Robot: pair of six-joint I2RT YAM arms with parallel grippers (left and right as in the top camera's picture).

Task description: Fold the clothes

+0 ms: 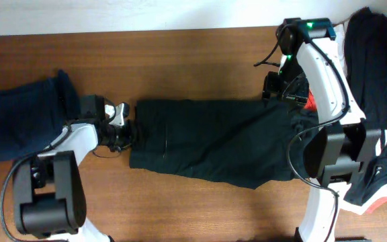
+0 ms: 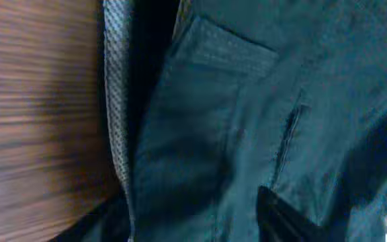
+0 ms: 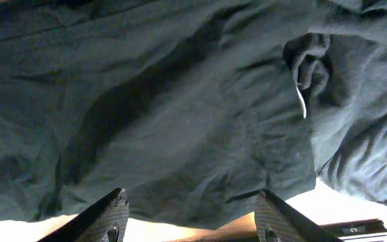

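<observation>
A dark green pair of shorts (image 1: 213, 144) lies spread flat across the middle of the wooden table. My left gripper (image 1: 118, 128) is low at the shorts' left end. In the left wrist view its dark fingers (image 2: 187, 225) sit apart over the waistband (image 2: 116, 101) and a pocket seam (image 2: 289, 131), with cloth between them. My right gripper (image 1: 274, 87) hovers over the shorts' upper right corner. In the right wrist view its fingers (image 3: 193, 215) are partly open and empty above the wrinkled fabric (image 3: 166, 107) near its edge.
A folded navy garment (image 1: 22, 117) lies at the far left of the table. A pile of dark clothes (image 1: 381, 87) with a bit of red and white sits at the right edge, behind the right arm's base (image 1: 338, 158).
</observation>
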